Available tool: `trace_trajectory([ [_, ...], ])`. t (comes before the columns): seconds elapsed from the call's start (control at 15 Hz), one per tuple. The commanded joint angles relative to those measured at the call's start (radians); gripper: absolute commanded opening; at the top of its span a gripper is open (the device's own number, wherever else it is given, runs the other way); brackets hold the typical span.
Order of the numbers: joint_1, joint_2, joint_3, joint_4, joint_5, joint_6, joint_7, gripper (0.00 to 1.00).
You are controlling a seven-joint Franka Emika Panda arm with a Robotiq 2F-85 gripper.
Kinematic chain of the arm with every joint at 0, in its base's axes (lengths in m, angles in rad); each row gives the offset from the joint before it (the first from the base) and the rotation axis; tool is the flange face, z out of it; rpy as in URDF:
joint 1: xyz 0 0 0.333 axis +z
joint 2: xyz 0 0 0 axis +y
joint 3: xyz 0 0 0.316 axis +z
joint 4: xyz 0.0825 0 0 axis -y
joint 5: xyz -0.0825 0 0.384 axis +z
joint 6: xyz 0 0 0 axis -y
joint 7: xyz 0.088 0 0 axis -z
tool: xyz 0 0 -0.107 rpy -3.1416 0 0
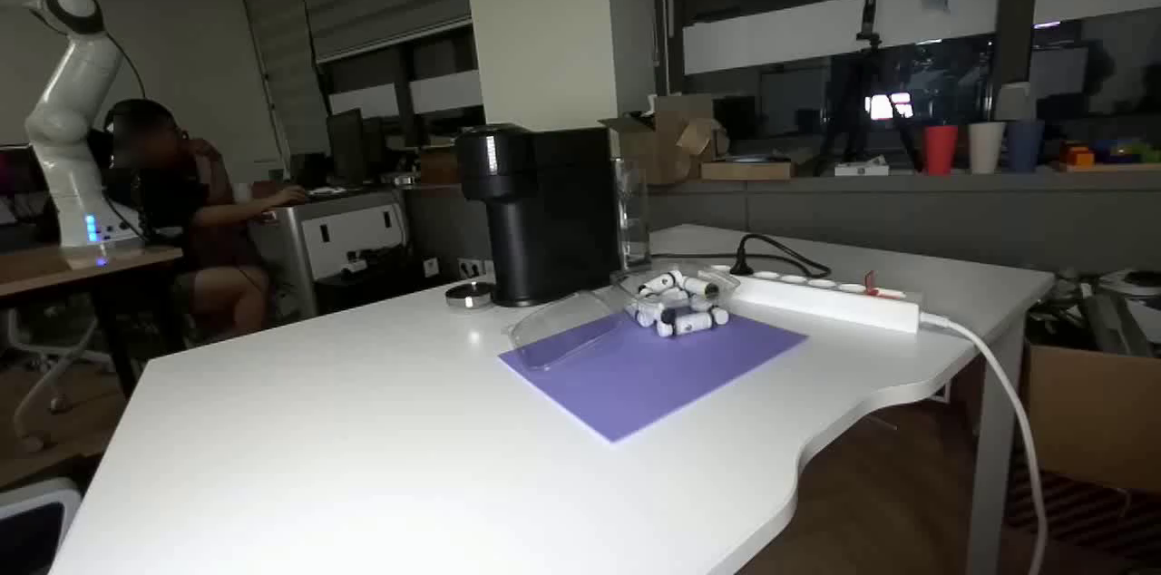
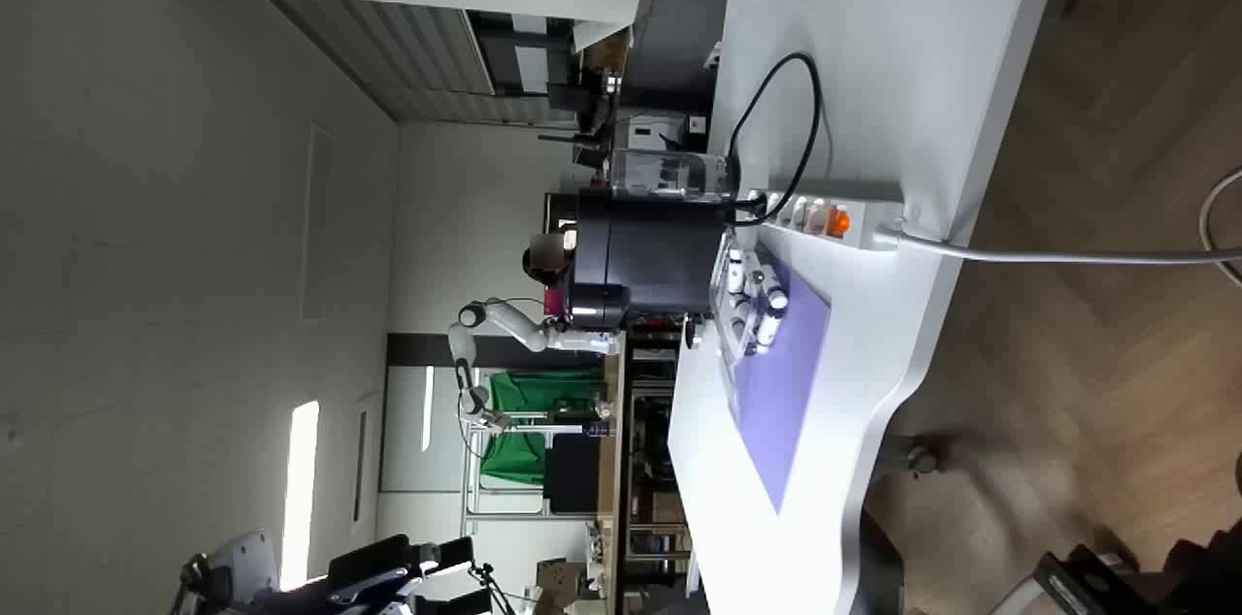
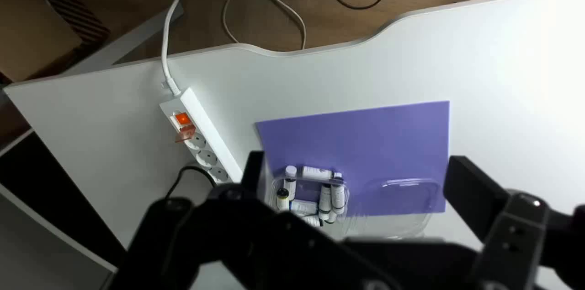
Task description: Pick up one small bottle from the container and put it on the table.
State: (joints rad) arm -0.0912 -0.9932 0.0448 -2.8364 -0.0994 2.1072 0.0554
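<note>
The room is dim, with dark windows and, in the background, a seated person. Red, white and blue cups stand on the sill. The work surface is a white table with a curved edge; a purple mat lies flat on it. A clear plastic container rests at a corner of the mat, and its clear lid lies open just beside it, across the mat's border. Small bottles with white labels are in the container, lying at various angles. Two further bottles show at its rim; whether these are inside the wall or out on the mat cannot be told. A black coffee machine with a clear tank stands near the container. A white power strip also lies near it, its switch lit orange and a black plug fitted at one end. The gripper is held above the table, well apart from the bottles. Its fingers are spread wide, with mat and lid visible through the gap.
</note>
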Motion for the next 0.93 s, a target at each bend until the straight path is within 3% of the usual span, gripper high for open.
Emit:
trace_trajectory([
  [0.0, 0.008, 0.002, -0.007, 0.000, -0.007, -0.014, 0.005, 1.00],
  [0.87, 0.008, 0.021, -0.007, -0.015, -0.007, -0.018, 0.005, 1.00],
])
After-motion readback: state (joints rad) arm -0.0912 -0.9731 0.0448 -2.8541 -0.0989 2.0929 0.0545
